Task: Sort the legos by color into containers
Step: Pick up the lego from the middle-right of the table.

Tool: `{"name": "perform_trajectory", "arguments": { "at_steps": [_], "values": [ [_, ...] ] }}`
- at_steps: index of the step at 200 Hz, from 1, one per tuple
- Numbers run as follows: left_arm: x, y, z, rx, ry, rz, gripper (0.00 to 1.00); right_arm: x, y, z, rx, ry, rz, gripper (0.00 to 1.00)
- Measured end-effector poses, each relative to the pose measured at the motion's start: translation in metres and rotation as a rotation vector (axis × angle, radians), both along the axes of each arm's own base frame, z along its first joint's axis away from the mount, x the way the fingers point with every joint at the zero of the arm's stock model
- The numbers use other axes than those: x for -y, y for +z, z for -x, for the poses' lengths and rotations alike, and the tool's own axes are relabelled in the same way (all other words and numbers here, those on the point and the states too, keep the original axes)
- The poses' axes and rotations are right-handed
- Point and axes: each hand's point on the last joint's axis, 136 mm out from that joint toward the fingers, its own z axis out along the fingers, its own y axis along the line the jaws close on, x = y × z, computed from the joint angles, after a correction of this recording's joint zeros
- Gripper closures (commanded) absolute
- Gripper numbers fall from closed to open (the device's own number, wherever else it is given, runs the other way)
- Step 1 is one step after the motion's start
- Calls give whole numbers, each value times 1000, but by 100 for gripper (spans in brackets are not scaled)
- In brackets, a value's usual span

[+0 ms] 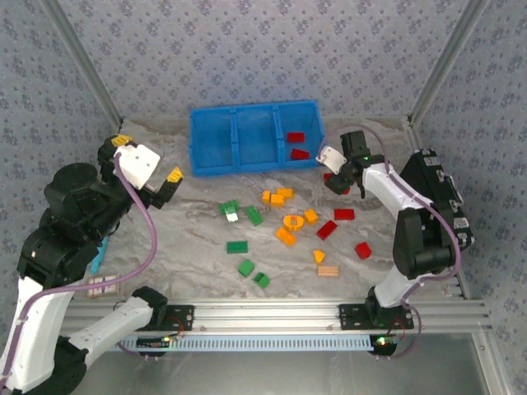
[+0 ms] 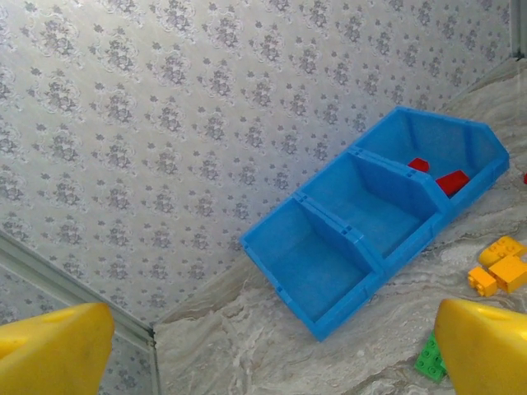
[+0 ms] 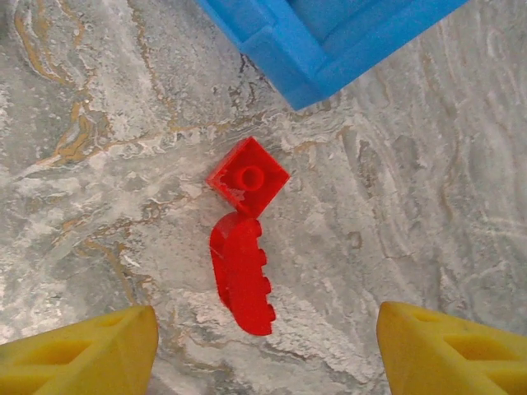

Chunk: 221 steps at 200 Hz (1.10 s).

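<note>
bin: blue bin (image 1: 212, 146) at 12 o'clock of the table, by the back wall; long axis 9-to-3; three compartments side by side.
in bin: two red bricks (image 1: 295, 137), both in the 3 o'clock compartment.
open room: bare marble table (image 1: 189, 247) from 7 to 9 o'clock, between left gripper (image 1: 149, 157) and the pile; centre to 4 o'clock is crowded.
pile: green bricks (image 1: 230, 210) on the 9 side, orange bricks (image 1: 278, 197) and orange ring (image 1: 292, 221) in the centre, loose red bricks (image 1: 344, 214) toward 3-4; tan block (image 1: 328, 270) at 5 o'clock of the ring.
pair under wrist: square red brick (image 3: 248, 177) touching curved red brick (image 3: 240, 276), just off the bin's corner; the curved one's long axis runs 12-to-6 in the right wrist view, studs toward 3.
right arm: reaches from its 5 o'clock base to 2 o'clock, wrist aimed down; right gripper (image 3: 263, 350) over the pair, fingers spread wide, nothing between them.
left arm: folded at 9 o'clock, wrist raised, facing the bin; fingers wide apart, holding nothing.
</note>
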Motion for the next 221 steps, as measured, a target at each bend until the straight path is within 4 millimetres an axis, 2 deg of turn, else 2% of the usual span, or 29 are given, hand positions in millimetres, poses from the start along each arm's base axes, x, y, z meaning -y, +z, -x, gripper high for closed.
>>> {"name": "perform_trajectory", "arguments": {
  "at_steps": [29,77,110,143,157,221],
  "values": [
    [3,-1,1,-8,-17,5,0,4,-11,9,-51,-16,-21,25],
    [4,-7,3,-38,-23,15,0,11,-37,8,-126,-44,-39,24],
    [3,-14,4,-66,-18,16,0,11,-51,8,-162,-47,-39,17],
    [2,-17,6,-82,-14,24,0,10,-61,3,-181,-49,-39,20],
    [2,-17,6,-85,-13,26,0,11,-65,1,-181,-54,-32,24],
    [-1,-20,6,-100,3,17,0,29,-81,-18,-129,-128,66,30]
  ]
}}
